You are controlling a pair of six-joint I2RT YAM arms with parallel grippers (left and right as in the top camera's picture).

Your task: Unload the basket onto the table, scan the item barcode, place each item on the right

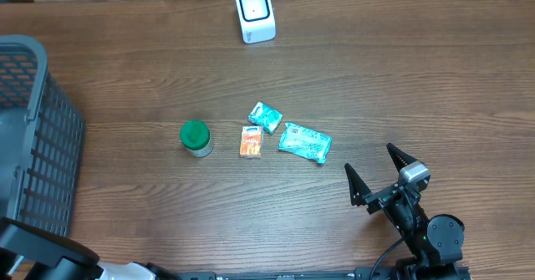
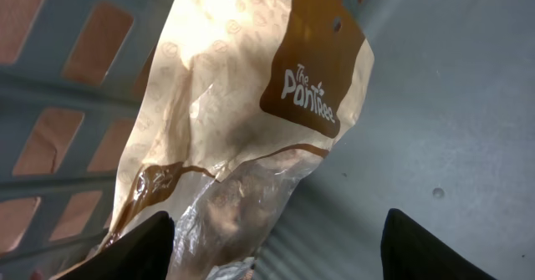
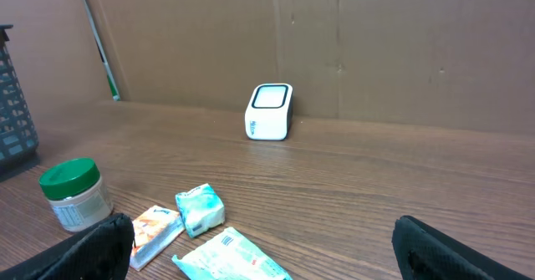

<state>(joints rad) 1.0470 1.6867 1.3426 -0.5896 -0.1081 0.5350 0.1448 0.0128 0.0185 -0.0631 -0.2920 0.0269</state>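
As the bag (image 2: 242, 88) inside the basket (image 2: 468, 104) looks light and slippery, pinch its brown header; left pincer (image 2: 277, 234), right pincer (image 3: 263, 234) gape empty.

**Layout on the table**

Scanner (image 1: 255, 13) at the far edge of the table (image 1: 401, 71), near centre. Basket (image 1: 50, 146) at the left edge, bag (image 2: 242, 104) inside. Mid-table, left to right: jar (image 1: 196, 138), flat packet (image 1: 251, 141), wide pouch (image 1: 305, 141). Small pouch (image 1: 265, 116) just behind the packet.

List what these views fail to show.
- Bag, left wrist: lower end cut off by the bottom edge; no barcode shows.
- Basket interior, overhead: mostly cut off by the left edge.
- Teal packet print, overhead: too small to read.
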